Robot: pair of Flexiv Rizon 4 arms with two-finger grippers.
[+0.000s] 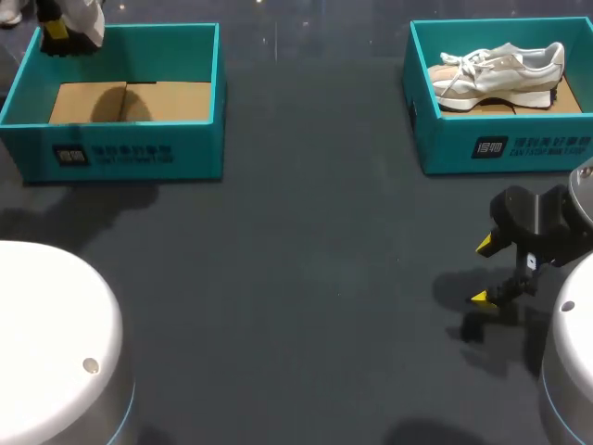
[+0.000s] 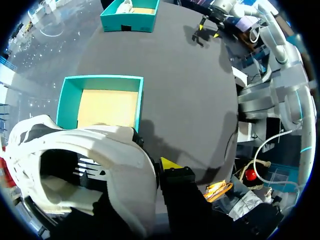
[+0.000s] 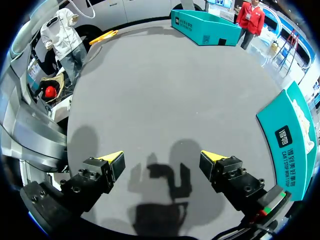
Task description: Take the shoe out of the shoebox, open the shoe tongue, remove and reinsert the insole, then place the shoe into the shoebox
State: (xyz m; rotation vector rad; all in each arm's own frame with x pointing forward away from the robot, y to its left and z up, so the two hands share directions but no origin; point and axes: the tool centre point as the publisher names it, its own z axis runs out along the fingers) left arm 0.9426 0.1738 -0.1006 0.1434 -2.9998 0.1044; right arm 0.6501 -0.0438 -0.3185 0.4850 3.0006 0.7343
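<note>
white fabric trainer [image 2: 100,150], likely light and floppy, hangs pinched in your left pincer [image 1: 63,30]; hold its firmer heel; right pincer [image 3: 162,167] spread.

My left gripper [image 1: 61,31] is up at 11 o'clock, holding a white shoe [image 2: 100,150] tight. My right gripper [image 1: 482,271] is at 4 o'clock, fingers spread far apart.

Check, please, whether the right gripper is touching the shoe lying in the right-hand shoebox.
Apart. The head view shows the right gripper open above bare table, well short of the shoebox wall, while the shoe lies inside the box.
</note>
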